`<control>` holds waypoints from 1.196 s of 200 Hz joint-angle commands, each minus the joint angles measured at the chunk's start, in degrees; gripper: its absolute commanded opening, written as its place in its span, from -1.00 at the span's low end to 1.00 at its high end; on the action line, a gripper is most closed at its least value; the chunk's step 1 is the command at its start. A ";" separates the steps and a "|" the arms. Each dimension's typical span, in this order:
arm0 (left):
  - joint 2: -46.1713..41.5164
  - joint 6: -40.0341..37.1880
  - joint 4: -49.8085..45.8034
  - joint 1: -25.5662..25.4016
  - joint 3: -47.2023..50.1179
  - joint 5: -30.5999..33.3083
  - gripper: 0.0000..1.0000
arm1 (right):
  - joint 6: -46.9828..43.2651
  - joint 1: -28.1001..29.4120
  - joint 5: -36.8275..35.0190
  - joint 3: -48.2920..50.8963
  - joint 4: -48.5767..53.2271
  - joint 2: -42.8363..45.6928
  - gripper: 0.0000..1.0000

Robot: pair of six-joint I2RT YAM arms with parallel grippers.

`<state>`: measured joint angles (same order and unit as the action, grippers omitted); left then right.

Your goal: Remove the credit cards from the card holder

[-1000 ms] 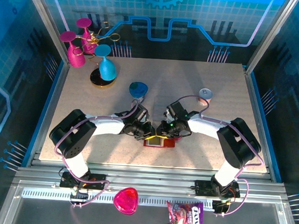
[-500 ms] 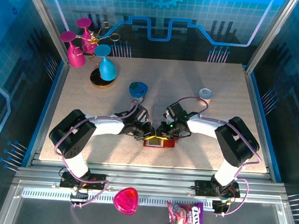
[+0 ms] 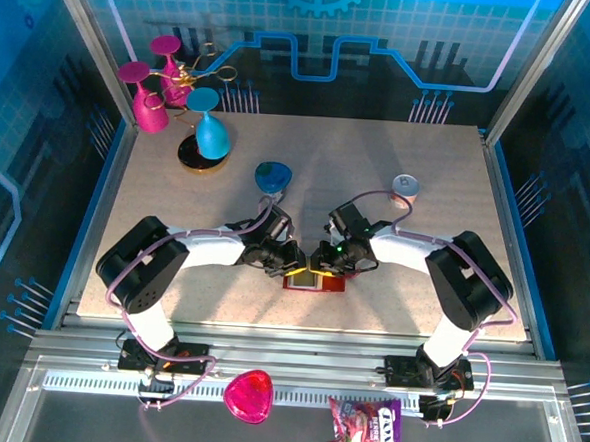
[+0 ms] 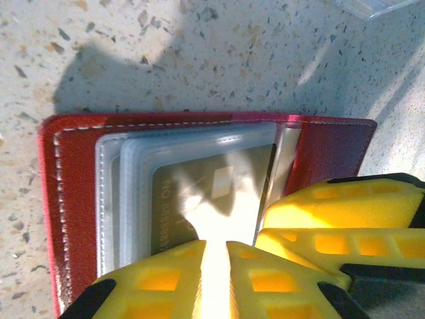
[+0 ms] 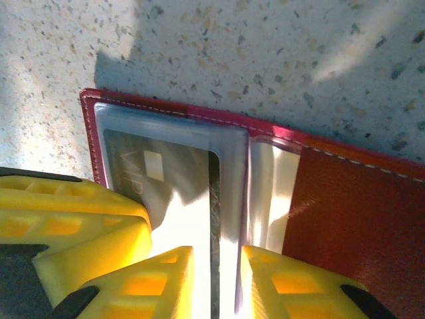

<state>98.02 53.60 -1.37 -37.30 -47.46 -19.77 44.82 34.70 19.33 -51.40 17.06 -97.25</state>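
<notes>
The card holder (image 3: 323, 282) lies open near the table's front middle, dark red with clear inner pockets. Both grippers meet over it. My left gripper (image 3: 294, 266) presses on its left half. In the left wrist view the yellow fingers (image 4: 153, 282) stand almost together, and a glaring strip of clear pocket fills the slit of the left gripper (image 4: 216, 279). A dark credit card (image 4: 199, 193) sits inside that pocket. My right gripper (image 5: 216, 286) stands narrowly open astride the card's edge and the pocket rim. The card (image 5: 153, 173) reads VIP. The red leather (image 5: 345, 206) is bare on the right.
A blue dish (image 3: 272, 176) and a small white round thing (image 3: 405, 184) lie further back. A stand of pink and blue goblets (image 3: 182, 104) fills the far left corner. On the front ledge lie a pink heart dish (image 3: 248, 395) and a candy bag (image 3: 364, 431).
The right arm has shifted slightly. Both grippers stay over the card holder, which has not moved.
</notes>
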 commanded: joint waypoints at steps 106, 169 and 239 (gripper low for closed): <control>-2.00 -2.54 -5.28 0.07 0.46 2.27 -0.74 | 3.42 -1.74 7.52 5.28 -8.40 -0.39 -0.56; -1.44 -2.89 -5.62 0.06 0.87 2.72 -0.76 | 1.32 -2.00 2.85 4.17 -2.87 2.36 -0.58; -1.34 -2.76 -5.47 0.08 1.05 3.07 -0.77 | 2.50 -2.14 5.45 4.35 -6.02 2.51 -0.60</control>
<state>95.94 52.07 -5.58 -37.30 -47.40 -17.52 46.96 33.30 24.10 -46.76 11.40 -95.72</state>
